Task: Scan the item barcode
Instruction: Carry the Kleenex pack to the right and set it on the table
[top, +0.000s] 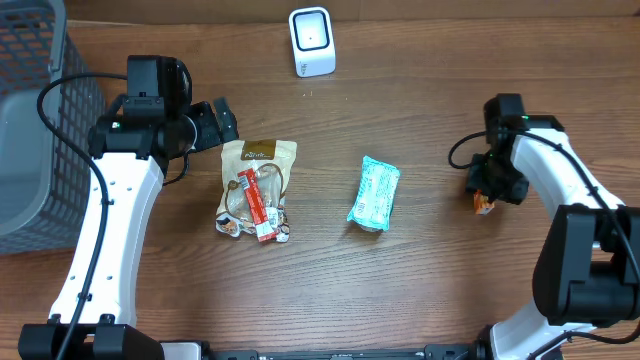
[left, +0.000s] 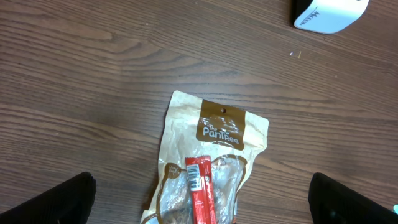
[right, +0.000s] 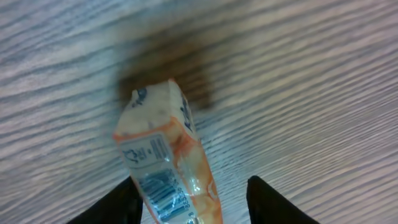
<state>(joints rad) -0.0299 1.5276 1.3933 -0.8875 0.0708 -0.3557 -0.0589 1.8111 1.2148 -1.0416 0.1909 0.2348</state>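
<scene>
Left gripper (top: 215, 118): jaws spread wide and holding nothing. It hangs in the upper left of the overhead frame, just above the top edge of the brown pouch.
Left wrist view: the two dark fingers (left: 56, 202) sit in the bottom corners, far apart. Bare wood and the pouch lie between them.
Right gripper (top: 484, 195): at the right of the overhead frame, pointing down over a small orange packet (top: 484, 205).
Right wrist view: the orange packet (right: 165, 155) stands tilted between the fingers (right: 273, 202) with its barcode label facing the camera. The fingers are parted wider than the packet. Table grain shows between it and the finger on the right of the frame, so it isn't clamped.
Scanner (top: 312, 42): small white box at top centre, well apart from both arms. Its corner shows at the upper right of the left wrist view.
Brown pouch (top: 258, 165): flat on the table, left of centre.
Red stick (top: 255, 200): lying on the pouch, with a barcode visible at its upper end.
Teal packet (top: 375, 192): flat at centre, between the pouch and the right arm.
Basket (top: 40, 120): grey mesh, at the far left edge.
</scene>
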